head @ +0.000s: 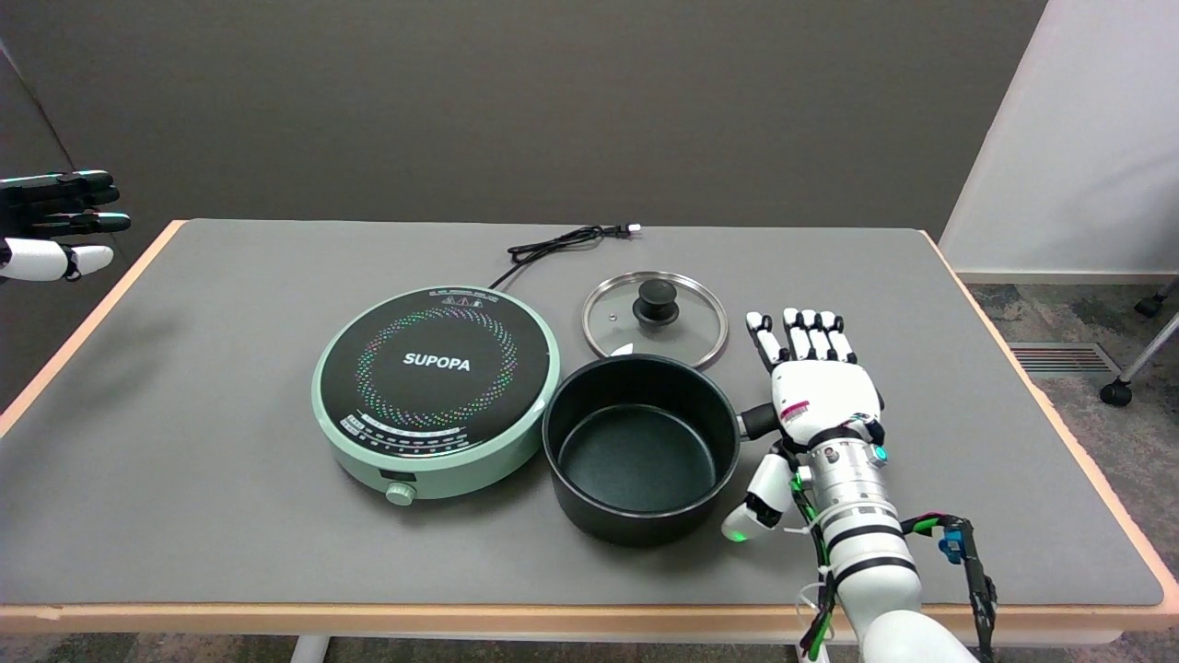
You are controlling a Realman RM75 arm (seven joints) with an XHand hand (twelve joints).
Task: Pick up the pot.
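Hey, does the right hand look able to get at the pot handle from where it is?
Probably yes. The right hand lies open, right over the pot's handle, fingers spread, holding nothing. Nothing stands between them; the lid lies apart, behind the pot.

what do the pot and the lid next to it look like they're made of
Pot: probably metal with a matte black, likely non-stick coating; dull and faintly speckled inside.
Lid: clear glass, since the table shows through, with a shiny metal rim and a black knob, probably plastic.

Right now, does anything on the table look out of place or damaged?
Nothing looks damaged or spilled. The glass lid lies flat on the table behind the empty pot, not on it. The cooker's cord lies unplugged. The right robot hand is open over the pot's handle.
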